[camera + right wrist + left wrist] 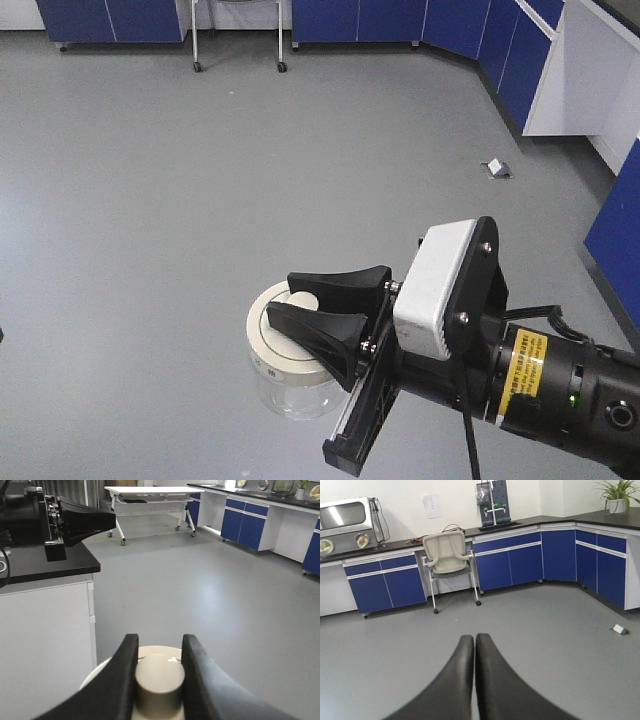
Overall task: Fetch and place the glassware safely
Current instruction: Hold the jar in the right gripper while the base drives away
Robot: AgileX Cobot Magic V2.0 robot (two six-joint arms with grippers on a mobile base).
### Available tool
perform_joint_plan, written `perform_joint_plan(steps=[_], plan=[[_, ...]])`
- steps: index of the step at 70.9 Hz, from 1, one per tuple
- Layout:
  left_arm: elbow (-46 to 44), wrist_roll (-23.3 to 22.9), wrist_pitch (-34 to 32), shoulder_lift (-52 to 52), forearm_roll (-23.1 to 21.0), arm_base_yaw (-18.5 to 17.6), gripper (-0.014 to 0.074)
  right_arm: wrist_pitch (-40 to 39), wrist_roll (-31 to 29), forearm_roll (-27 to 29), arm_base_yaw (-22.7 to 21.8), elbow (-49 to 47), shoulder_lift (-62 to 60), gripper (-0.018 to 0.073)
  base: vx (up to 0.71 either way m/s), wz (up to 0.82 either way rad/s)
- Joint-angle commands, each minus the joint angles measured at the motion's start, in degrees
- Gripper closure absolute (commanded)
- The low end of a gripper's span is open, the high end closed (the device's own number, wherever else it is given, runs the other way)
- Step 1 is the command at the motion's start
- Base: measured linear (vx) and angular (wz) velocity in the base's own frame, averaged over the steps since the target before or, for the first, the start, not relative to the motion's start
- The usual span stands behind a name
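Smooth grey floor (200, 200) fills the front view; from its lower right juts the black right arm (590, 400), bearing a white boxy housing (440, 290) and a yellow label (528, 372) too small to read. The right tool (283, 298), with curved black fingers, clamps the round knob (159, 685) on the cream-white lid (262, 345) of the squat clear glass jar (290, 395) at lower centre. The left tool (474, 639) is closed, its fingers pressed together.

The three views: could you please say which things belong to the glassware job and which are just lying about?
Job: glass jar, its cream lid, right gripper with jaws shut on the knob.
Lying about: chair, small floor object, potted plant.
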Motion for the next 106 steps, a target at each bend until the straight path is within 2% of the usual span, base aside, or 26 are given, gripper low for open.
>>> perform_joint_plan(steps=[1,106], plan=[[-1.55,-0.41,-4.53,-0.22,-0.34,0.02,0.0603,-4.71,-0.02,1.84,-0.02,-1.79,-1.43,0.0563,0.50,-0.04],[-1.55,-0.41,-4.56,-0.22,-0.34,0.02,0.0603,-4.71,-0.02,1.84,-0.02,-1.79,-1.43,0.0563,0.52,0.01]])
